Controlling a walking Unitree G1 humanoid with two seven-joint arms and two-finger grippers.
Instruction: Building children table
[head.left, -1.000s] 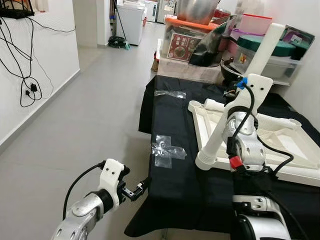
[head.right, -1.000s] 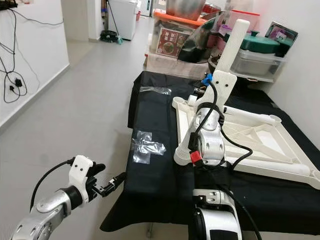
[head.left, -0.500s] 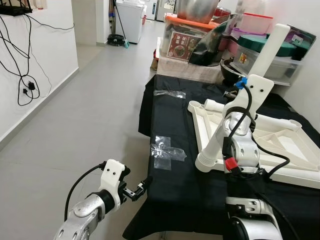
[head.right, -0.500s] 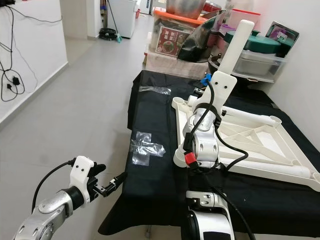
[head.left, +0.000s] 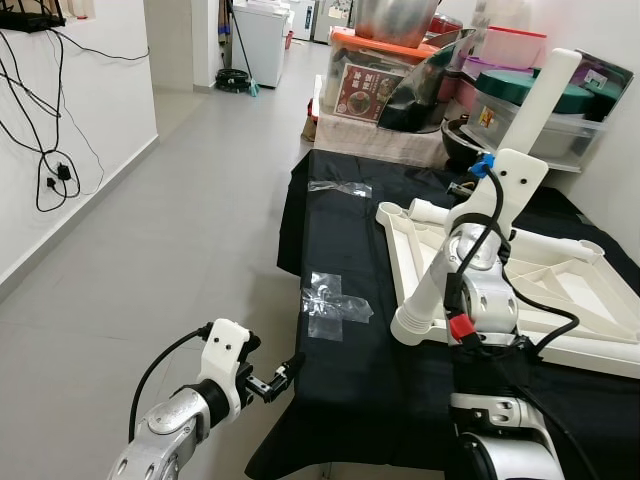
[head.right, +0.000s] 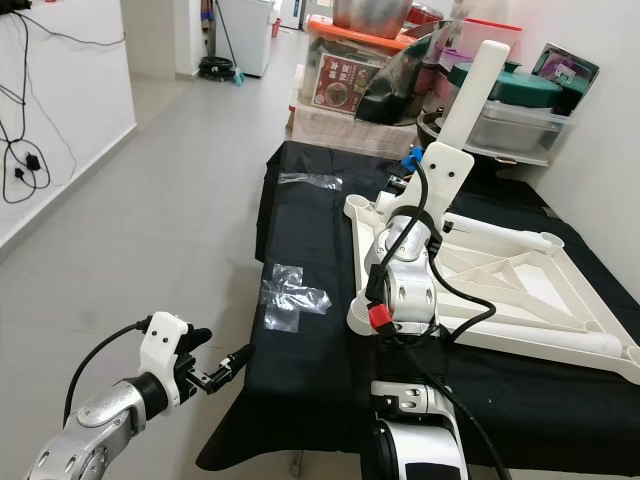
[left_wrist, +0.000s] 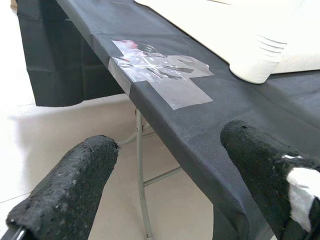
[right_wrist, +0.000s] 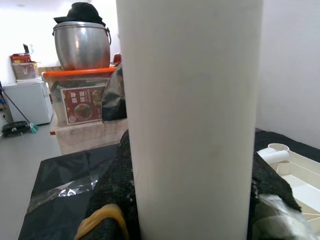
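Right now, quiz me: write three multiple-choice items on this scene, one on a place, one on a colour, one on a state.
1. Where does the white table leg meet the upturned tabletop?
A. at its near left corner
B. at its far right corner
C. on the floor

2. What colour is the cloth under the tabletop?
A. red
B. black
C. white

3. How is the left pincer?
A. shut on tape
B. shut on the leg
C. open, holding nothing

Answers: 1 A, the leg's foot sits on that corner. 2 B, black fabric drapes the stand. 3 C, its fingers stand apart beside the cloth's edge.

one table leg (head.left: 478, 194), one tabletop (head.left: 560, 290), two patches of clear tape (head.left: 335, 300)
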